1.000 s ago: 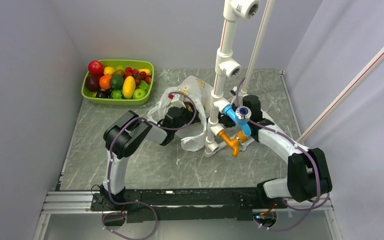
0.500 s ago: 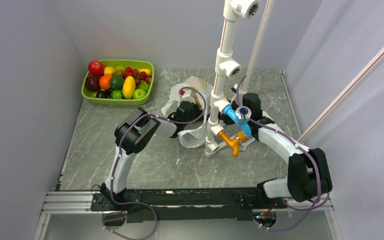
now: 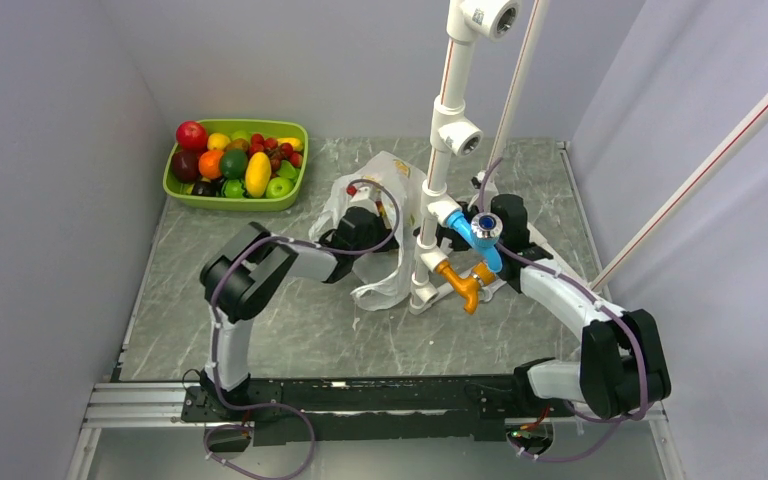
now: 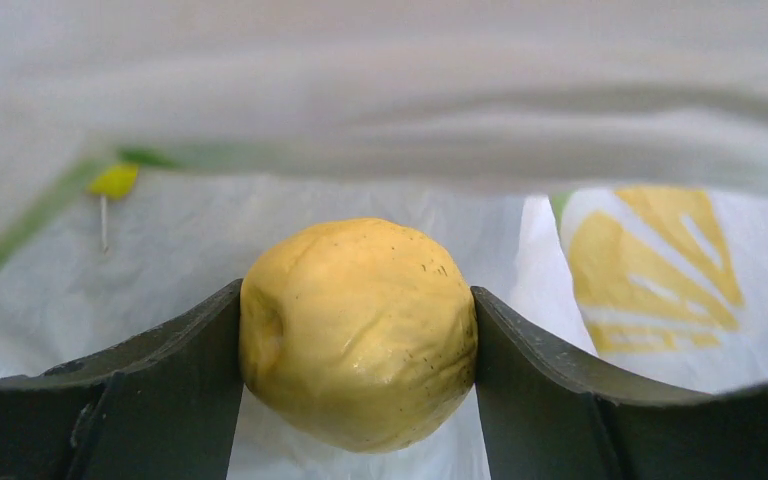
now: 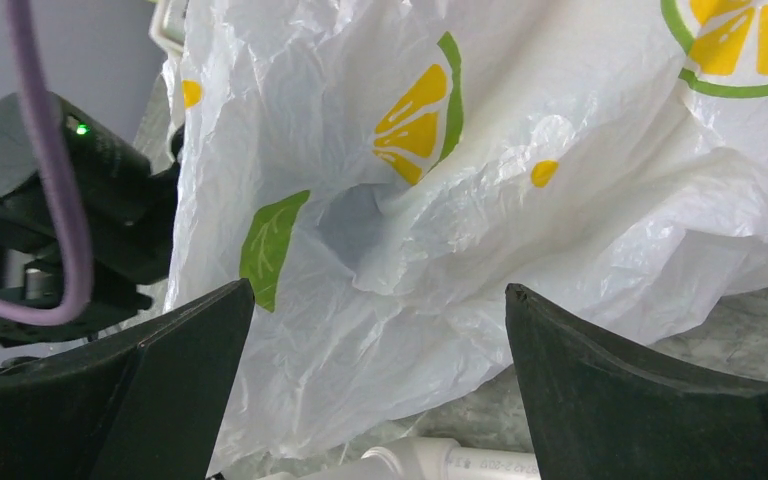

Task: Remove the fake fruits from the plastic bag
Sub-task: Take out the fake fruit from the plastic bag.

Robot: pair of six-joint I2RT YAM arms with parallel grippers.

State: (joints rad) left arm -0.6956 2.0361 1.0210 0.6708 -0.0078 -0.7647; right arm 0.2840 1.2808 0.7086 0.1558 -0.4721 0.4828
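The plastic bag, white with lemon-slice prints, lies crumpled mid-table by the pipe stand. My left gripper reaches into its mouth. In the left wrist view the gripper is shut on a dull yellow round fruit, with bag film all around. My right gripper is open beside the bag, with the film between and ahead of its fingers but not pinched. A red spot shows at the bag's far edge. Other fruits in the bag are hidden.
A lime-green tray full of mixed fruit stands at the back left. A white pipe stand with blue and orange fittings rises between the arms, right of the bag; its pipe lies under my right gripper.
My left arm swung right and then drew back left a little, its gripper staying in the bag's mouth. The bag shifted and reshaped. My right arm shifted slightly to the right.
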